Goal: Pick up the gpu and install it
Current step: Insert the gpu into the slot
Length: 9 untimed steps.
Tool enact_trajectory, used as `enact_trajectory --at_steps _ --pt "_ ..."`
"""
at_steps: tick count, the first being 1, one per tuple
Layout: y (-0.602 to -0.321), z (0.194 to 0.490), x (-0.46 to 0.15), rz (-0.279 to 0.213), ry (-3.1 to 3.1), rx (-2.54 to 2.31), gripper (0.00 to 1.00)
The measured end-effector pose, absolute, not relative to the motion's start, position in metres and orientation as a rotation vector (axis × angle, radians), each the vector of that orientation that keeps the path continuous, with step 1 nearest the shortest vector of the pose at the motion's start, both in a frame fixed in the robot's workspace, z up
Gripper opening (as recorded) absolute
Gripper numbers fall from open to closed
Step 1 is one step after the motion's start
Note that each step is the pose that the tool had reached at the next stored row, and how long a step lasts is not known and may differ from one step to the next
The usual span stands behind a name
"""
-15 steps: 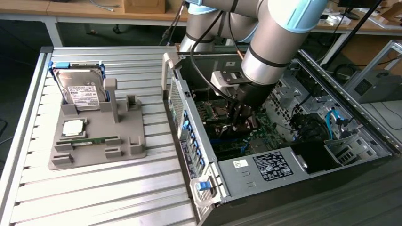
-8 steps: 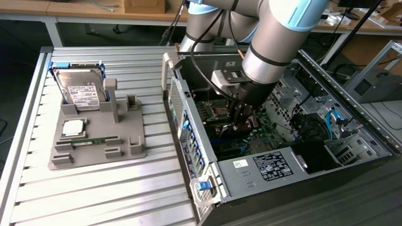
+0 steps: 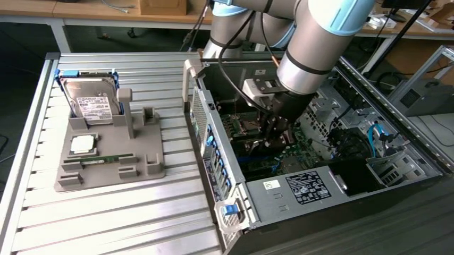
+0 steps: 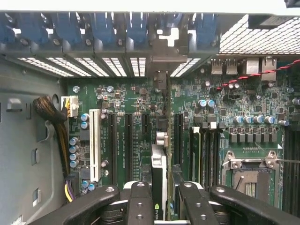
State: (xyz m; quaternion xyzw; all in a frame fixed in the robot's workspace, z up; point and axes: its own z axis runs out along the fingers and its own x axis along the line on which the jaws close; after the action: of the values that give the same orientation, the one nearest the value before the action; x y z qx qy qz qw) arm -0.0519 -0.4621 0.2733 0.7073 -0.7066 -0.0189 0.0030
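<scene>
The silver and pale-blue robot arm [image 3: 312, 53] is reaching down into the open black and silver computer case [image 3: 202, 106], which is lying on its side on the slatted aluminium counter [image 3: 106, 223]. The black two-fingered hand [image 4: 164, 206] is sitting low over the green motherboard [image 4: 126, 98]. It is partly closed and gripping the gpu [image 4: 159, 164], a thin green circuit card with a black and silver cooler block and a silver end bracket. The card is standing on edge between the fingers [image 4: 140, 201], one finger bearing on each face. It is running from the hand toward the case's rear wall, where its bracket [image 4: 164, 61] is meeting the row of blue slot latches [image 4: 101, 28]. It is lying parallel to the black expansion slots, with the long white slot [image 4: 94, 143] off to one side and the silver-framed processor socket [image 4: 248, 176] off to the other. Whether its lower edge is sitting in a slot cannot be told. On the exterior view's left of the case, a grey moulded fixture tray [image 3: 106, 175] is resting on the counter, well apart from the hand. It is carrying a silver hard drive with a white label [image 3: 92, 103], a square silver processor chip [image 3: 83, 142] and a narrow green memory stick [image 3: 99, 158].
</scene>
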Motion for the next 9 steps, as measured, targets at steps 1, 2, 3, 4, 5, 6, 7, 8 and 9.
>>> enact_trajectory --at_steps 1,2,3,4,5,6,7,8,9 --pt "-0.4621 0.2733 -0.0518 -0.059 -2.216 2.218 0.27" --pt "-0.4621 0.2733 -0.0516 -0.059 -2.216 2.218 0.27" --pt "-0.4621 0.2734 -0.0514 -0.059 -2.216 2.218 0.27" --pt "-0.4620 0.2734 -0.0507 -0.059 -2.215 2.218 0.27" --pt "-0.4620 0.2734 -0.0494 -0.059 -2.216 2.218 0.27" --pt "-0.4620 0.2734 -0.0484 -0.059 -2.216 2.218 0.27" --pt "-0.4621 0.2735 -0.0472 -0.059 -2.216 2.218 0.27" --pt "-0.4620 0.2734 -0.0459 -0.059 -2.216 2.218 0.27" --pt "-0.4621 0.2734 -0.0449 -0.059 -2.216 2.218 0.27"
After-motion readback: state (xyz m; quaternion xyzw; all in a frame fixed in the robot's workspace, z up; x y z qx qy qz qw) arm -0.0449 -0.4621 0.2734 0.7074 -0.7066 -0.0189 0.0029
